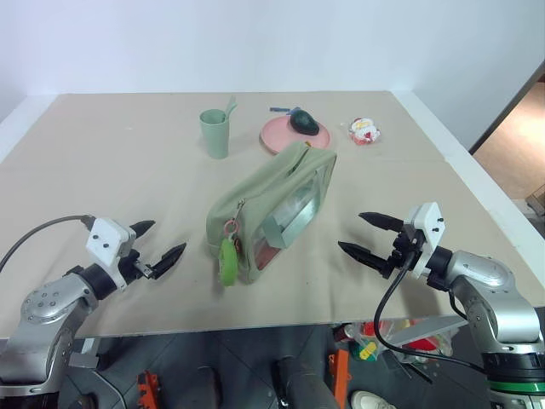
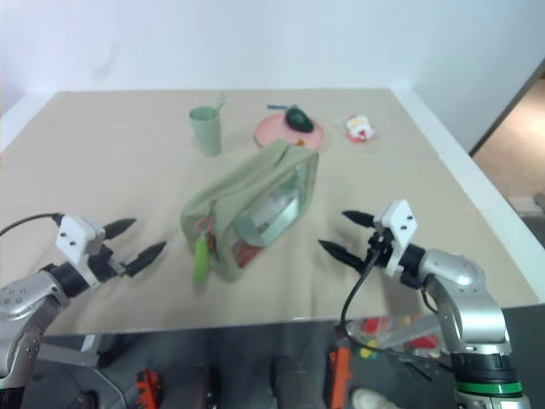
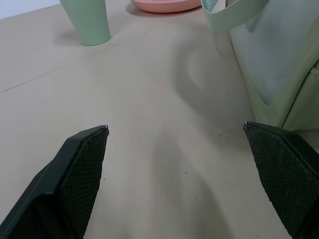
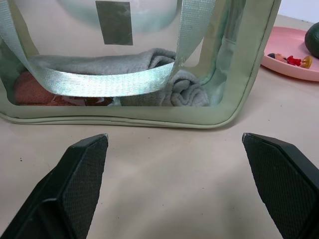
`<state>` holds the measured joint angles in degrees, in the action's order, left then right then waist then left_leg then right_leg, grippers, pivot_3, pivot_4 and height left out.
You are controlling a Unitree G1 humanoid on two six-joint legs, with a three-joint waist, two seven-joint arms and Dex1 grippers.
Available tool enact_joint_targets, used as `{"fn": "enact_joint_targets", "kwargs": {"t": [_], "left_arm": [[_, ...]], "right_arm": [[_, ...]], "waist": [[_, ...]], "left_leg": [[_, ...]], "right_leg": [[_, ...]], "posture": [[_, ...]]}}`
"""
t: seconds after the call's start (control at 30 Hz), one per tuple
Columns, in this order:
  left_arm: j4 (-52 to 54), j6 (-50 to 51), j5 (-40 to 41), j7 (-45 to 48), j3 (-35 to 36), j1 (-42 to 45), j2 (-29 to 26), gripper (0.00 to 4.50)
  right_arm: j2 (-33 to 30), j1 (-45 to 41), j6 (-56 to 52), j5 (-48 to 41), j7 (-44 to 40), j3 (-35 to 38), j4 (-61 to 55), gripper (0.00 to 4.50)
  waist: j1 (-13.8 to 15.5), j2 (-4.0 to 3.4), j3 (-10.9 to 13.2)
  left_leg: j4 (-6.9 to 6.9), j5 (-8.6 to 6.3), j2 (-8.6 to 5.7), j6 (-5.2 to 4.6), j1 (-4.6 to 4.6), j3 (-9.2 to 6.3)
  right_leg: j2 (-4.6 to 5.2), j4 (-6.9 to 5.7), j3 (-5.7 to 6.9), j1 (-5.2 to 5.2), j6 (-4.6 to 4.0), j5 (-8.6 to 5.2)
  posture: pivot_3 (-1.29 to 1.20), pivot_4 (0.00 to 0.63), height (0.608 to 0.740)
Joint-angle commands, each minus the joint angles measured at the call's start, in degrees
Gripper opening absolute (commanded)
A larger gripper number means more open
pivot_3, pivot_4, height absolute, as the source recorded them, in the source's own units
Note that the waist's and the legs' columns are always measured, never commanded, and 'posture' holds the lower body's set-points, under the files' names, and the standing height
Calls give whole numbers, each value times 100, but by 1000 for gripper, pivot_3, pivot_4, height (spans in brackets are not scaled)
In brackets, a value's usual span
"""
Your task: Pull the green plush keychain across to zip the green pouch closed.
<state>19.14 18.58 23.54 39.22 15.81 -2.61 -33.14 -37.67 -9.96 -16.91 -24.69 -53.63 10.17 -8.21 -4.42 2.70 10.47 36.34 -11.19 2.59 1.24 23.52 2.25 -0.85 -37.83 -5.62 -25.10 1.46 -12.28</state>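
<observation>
The green pouch (image 1: 271,209) stands in the middle of the tan table, its clear side panel (image 4: 124,55) showing grey and reddish cloth inside. The green plush keychain (image 1: 228,260) hangs from a pinkish ring at the pouch's near end, by the zipper. To the left of the pouch, my left gripper (image 1: 156,244) is open and apart from it, holding nothing. My right gripper (image 1: 368,235) is open to the right of the pouch, pointing at its clear side with a gap between them.
A pale green cup (image 1: 215,133) stands behind the pouch. A pink plate (image 1: 277,135) with a dark green avocado toy (image 1: 303,123) lies at the back, a small red-and-white wrapper (image 1: 364,131) beside it. The table's front edge (image 1: 255,328) runs just below both grippers.
</observation>
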Motion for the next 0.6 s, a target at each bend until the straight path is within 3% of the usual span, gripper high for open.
{"fn": "enact_joint_targets", "kwargs": {"t": [0.03,0.4,0.6], "left_arm": [[181,-66,54,25,66,58,-97,4500],[465,330,599,-3,161,236,-116,4500],[935,1052,1725,330,424,636,-565,4500]], "right_arm": [[-69,-168,39,-66,-11,61,-43,4467],[-91,-427,-142,-80,-33,9,34,4467],[-281,-628,-117,-39,-252,-12,198,4467]], "waist": [[0,0,0],[1,0,0],[1,2,2]], "left_leg": [[0,0,0,0,0,0],[0,0,0,0,2,0],[2,0,1,-1,1,-3]], "right_leg": [[0,0,0,0,0,0],[0,0,2,0,1,0],[-3,-2,3,1,1,1]], "posture": [[0,150,740],[0,150,740],[0,150,740]]}}
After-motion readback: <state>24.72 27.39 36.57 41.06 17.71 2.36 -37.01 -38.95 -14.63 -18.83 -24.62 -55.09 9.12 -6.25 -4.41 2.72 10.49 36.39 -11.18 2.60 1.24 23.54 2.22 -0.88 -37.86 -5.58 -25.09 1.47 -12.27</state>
